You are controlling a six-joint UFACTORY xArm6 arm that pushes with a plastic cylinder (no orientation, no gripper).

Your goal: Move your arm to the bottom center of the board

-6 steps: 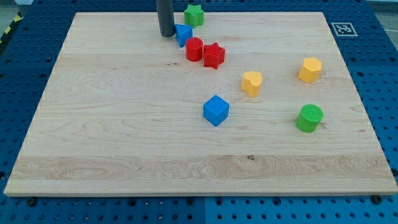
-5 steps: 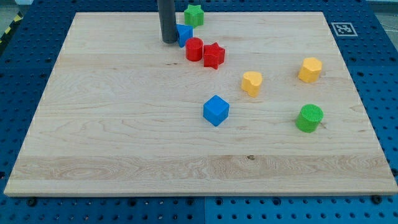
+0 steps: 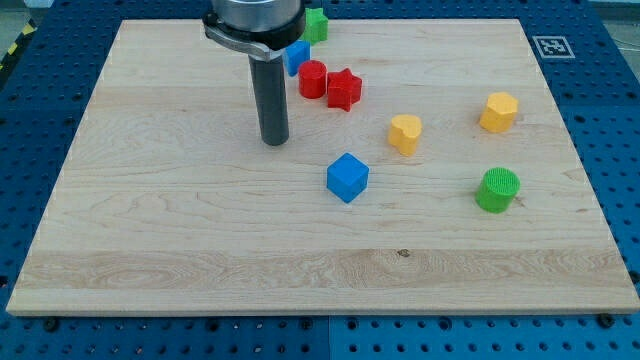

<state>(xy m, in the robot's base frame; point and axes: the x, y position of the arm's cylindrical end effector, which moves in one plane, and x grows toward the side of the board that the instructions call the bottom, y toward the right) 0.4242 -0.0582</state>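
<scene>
My tip (image 3: 274, 141) rests on the wooden board (image 3: 180, 230) left of centre, free of all blocks. The blue cube (image 3: 347, 177) lies to its right and a little lower. A red cylinder (image 3: 312, 78) and a red star (image 3: 344, 88) sit side by side above and to the right of the tip. A second blue block (image 3: 297, 54) and a green star (image 3: 316, 23) lie near the top edge, partly hidden by the rod's mount.
Two yellow blocks (image 3: 405, 133) (image 3: 498, 111) and a green cylinder (image 3: 497, 189) lie on the right half. A printed marker tag (image 3: 550, 46) sits at the top right corner. Blue perforated table surrounds the board.
My tip has moved down the view from beside the blue block near the top edge to left of centre. No block has moved.
</scene>
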